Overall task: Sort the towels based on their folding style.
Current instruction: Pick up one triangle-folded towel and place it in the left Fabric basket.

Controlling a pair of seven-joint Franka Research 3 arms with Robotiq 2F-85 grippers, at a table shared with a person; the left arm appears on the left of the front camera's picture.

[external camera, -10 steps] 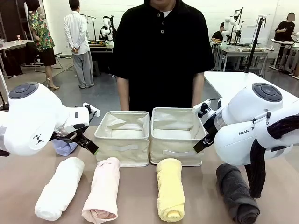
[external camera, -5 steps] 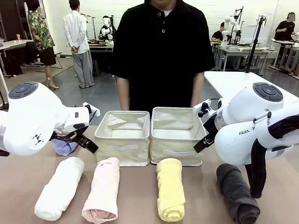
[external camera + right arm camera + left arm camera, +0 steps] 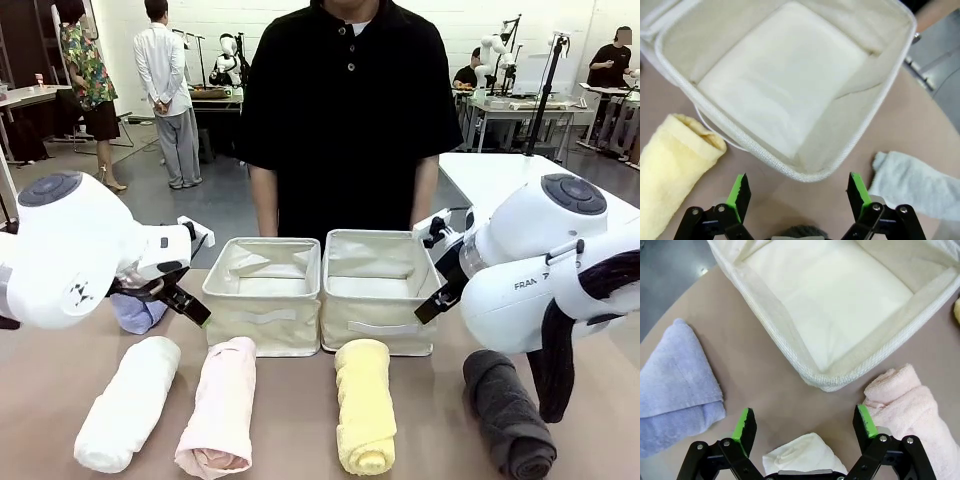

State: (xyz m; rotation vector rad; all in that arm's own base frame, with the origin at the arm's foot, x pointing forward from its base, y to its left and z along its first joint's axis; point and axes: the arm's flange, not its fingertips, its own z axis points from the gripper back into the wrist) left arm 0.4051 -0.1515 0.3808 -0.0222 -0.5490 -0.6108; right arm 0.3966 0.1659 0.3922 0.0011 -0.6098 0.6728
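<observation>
Evidently nothing is sorted: both baskets point(image 3: 262, 325) are seen empty beyond the left fingers point(image 3: 744, 424) and right fingers point(image 3: 738, 189), spread apart, unloaded; all towels point(image 3: 365, 405) are left outside.

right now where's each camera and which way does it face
front view: fixed on the robot's side, facing the person across the table; both white arms show.
left wrist view: on that wrist, looking down at a cream fabric basket and pink rolled terry towel; open left hand below.
right wrist view: on that wrist, looking down into the other basket, by a yellow rolled terry towel; open right hand below.
shared: the pink towel, front and left wrist.
</observation>
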